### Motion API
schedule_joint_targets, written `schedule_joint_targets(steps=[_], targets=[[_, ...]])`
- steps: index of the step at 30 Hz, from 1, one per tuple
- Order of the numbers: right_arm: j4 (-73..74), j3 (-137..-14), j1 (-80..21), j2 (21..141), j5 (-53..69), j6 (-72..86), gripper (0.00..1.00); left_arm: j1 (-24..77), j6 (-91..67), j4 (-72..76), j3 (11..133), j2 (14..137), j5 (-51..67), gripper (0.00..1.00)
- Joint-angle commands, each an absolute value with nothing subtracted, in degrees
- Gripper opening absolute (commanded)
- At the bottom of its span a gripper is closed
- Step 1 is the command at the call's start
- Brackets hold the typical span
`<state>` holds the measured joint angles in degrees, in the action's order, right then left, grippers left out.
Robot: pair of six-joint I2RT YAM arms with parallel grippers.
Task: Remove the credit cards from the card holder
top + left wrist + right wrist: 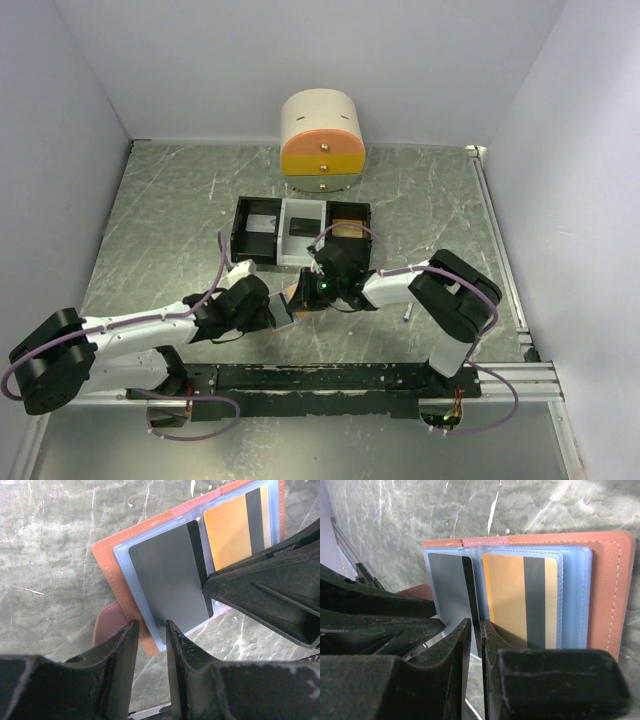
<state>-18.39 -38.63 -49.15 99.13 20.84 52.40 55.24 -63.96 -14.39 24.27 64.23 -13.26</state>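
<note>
Holder (107, 555) lies open, upper centre of my left wrist view. My left gripper (150, 627) pinches its lower edge; my right gripper (476, 626) nips the grey card (445, 585) — if it also catches the blue sleeve (575, 595), the holder drags along.

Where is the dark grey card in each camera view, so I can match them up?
Top external: it shows small, with a sliver of the card holder, mid-table between the arms.
Left wrist: the dark grey card sits at centre, in a blue sleeve.
Right wrist: left of centre, striped edge to the right.
Shared landmark: the orange-gold card lies beside it in both wrist views.
</note>
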Motion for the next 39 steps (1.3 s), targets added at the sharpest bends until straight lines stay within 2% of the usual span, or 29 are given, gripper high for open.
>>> schedule_joint_targets(steps=[1,14,20,39], targets=[[-19.56,-37.18,-48.46,99.93,23.07,53.48,0.14,55.46,-64.49,-12.87,23.66,65.61,-13.28,0.39],[-27.05,-36.56,-47.55,101.42,28.65,57.46,0.09,55.46,-62.93,-12.9,22.83,66.06,-12.81,0.29],[-27.49,-36.4,-47.3,101.09,28.89,57.66,0.0,55.46,-62.17,-12.9,23.5,67.32,-12.41,0.25],[-23.21,-34.66,-44.05,97.06,27.42,55.52,0.0,55.46,-62.92,-15.87,23.6,65.15,-14.06,0.22]])
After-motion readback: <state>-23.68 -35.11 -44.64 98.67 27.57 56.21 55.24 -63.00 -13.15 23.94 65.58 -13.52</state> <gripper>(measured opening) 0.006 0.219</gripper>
